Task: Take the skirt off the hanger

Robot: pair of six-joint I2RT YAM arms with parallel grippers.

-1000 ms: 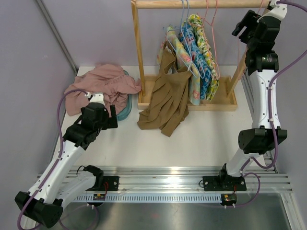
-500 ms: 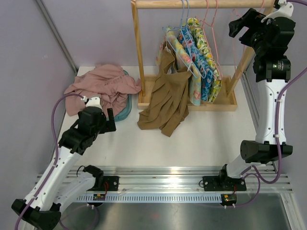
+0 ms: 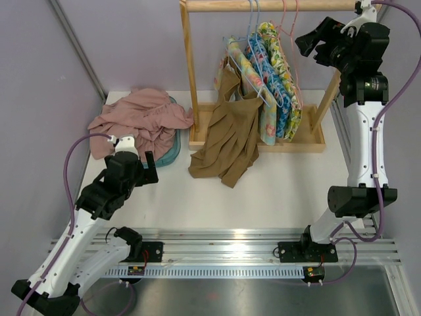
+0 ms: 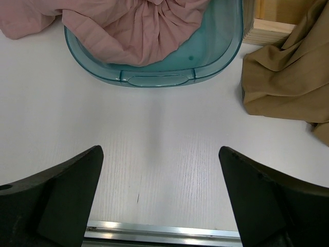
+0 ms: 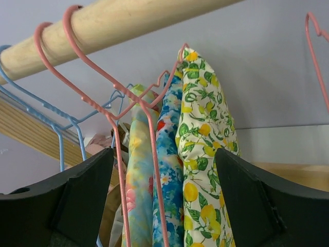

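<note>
Three printed skirts hang on wire hangers from the wooden rail (image 3: 263, 5): pastel floral (image 5: 138, 154), blue floral (image 5: 167, 170) and lemon print (image 5: 205, 154). A tan skirt (image 3: 227, 141) droops from the leftmost hanger onto the table, and also shows in the left wrist view (image 4: 288, 82). My right gripper (image 3: 309, 43) is open and empty, high up just right of the hangers, facing the skirts (image 5: 163, 154); a pink hanger (image 5: 110, 110) is in front of it. My left gripper (image 3: 148, 168) is open and empty, well above the table (image 4: 160, 154).
A teal basin (image 3: 172, 148) holding a pink cloth (image 3: 141, 118) stands at the back left, and shows in the left wrist view (image 4: 154, 80). The wooden rack base (image 3: 309, 141) lies at the back. A blue hanger (image 5: 59, 136) hangs left of the pink one.
My right gripper has swung left along the rail toward the hangers. My left arm has drawn back a little toward the near left.
</note>
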